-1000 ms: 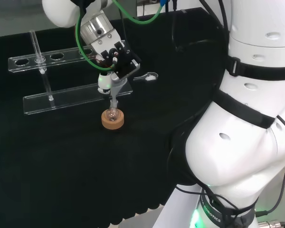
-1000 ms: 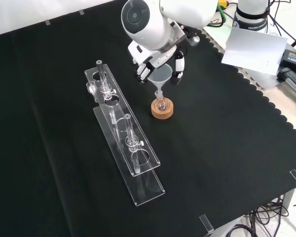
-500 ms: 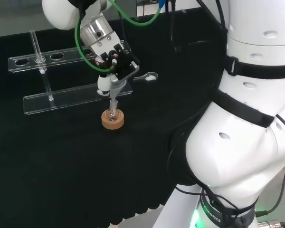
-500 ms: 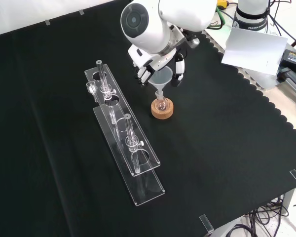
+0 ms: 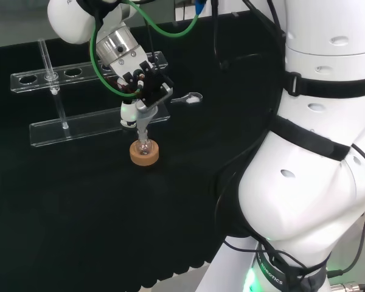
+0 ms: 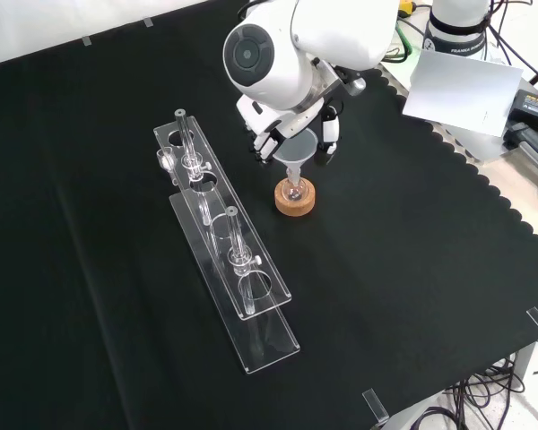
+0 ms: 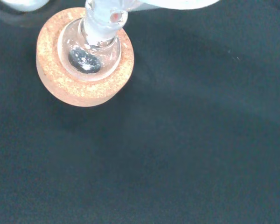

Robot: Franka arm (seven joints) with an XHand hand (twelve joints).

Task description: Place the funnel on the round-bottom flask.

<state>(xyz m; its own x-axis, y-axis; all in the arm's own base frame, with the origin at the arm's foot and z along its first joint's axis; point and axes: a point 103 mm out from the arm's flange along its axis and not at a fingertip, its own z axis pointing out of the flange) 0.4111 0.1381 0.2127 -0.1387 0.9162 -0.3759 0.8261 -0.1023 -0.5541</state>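
Observation:
A small clear round-bottom flask (image 6: 293, 189) stands upright in a cork ring (image 6: 295, 202) near the middle of the cloth. The hand (image 6: 285, 131) hovers right above it, fingers curled round a clear funnel (image 6: 297, 151). The funnel's stem points down into the flask's neck. In the head view the hand (image 5: 143, 84) holds the funnel (image 5: 142, 113) over the flask (image 5: 143, 145) and cork ring (image 5: 144, 154). The wrist view looks down on the cork ring (image 7: 72, 86) with the flask (image 7: 86, 58) in it and the funnel stem (image 7: 102, 16) at its mouth.
One long clear two-tier rack with upright tubes lies to the left of the flask in the front view. A small clear piece (image 5: 187, 97) lies beyond the hand in the head view. The cloth's scalloped edge (image 6: 484, 184) runs along the front view's right.
The hand has lowered the funnel and shifted a little left in the head view. The stem now reaches down into the flask's neck. The flask and its ring have stayed put.

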